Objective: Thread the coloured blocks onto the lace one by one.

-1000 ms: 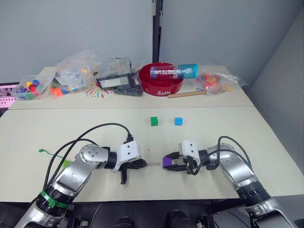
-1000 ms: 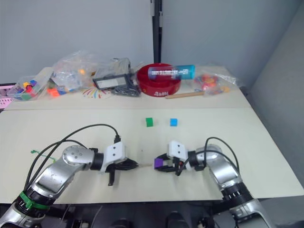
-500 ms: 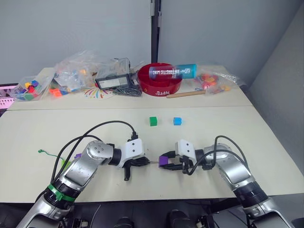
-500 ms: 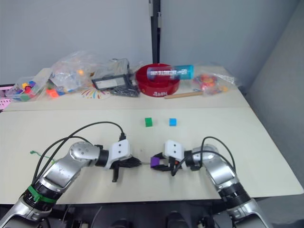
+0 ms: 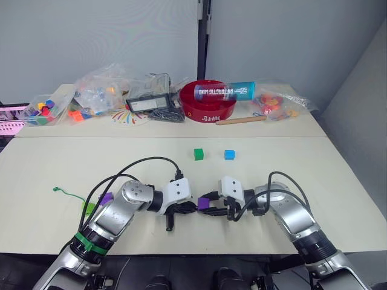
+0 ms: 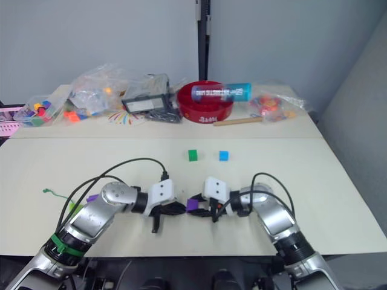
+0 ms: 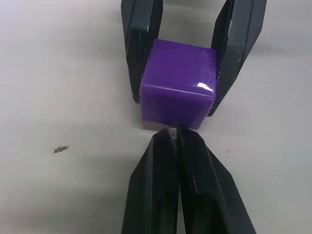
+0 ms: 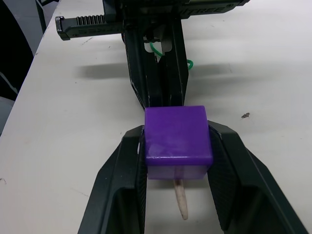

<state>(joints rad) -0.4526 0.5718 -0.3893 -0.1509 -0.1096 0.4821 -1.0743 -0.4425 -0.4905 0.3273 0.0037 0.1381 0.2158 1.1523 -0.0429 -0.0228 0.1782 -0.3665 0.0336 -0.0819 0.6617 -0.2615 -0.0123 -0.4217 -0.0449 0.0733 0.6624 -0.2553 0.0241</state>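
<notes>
**Threading under way: needle tip passing through purple cube**

Right gripper (image 8: 178, 170) is clamping the purple cube (image 8: 178, 135) between its fingers. Left gripper (image 7: 173, 141) is pinching the lace (image 7: 172, 144) shut, its pale tip (image 8: 181, 199) poking out the cube's far side. Green cube (image 5: 197, 154) and blue cube (image 5: 228, 154) are waiting beyond the fingers; another purple cube (image 5: 106, 198) and a lime one (image 5: 88, 208) are lying behind the left arm, threaded or not I cannot tell.

Far edge of the desk (image 5: 48, 175), from the robot's left to its right: clear plastic bags of mixed coloured toy pieces (image 5: 91, 96), a black rectangular device (image 5: 147, 103), and a red bowl (image 5: 208, 109) with a blue-and-clear bottle (image 5: 225, 91) lying on its side across the rim. Beside the bowl lie a wooden stick (image 5: 240, 119) and a further bag of red and orange pieces (image 5: 275, 103). A pink perforated tray (image 5: 13, 113) lies past the desk's far left corner.
</notes>
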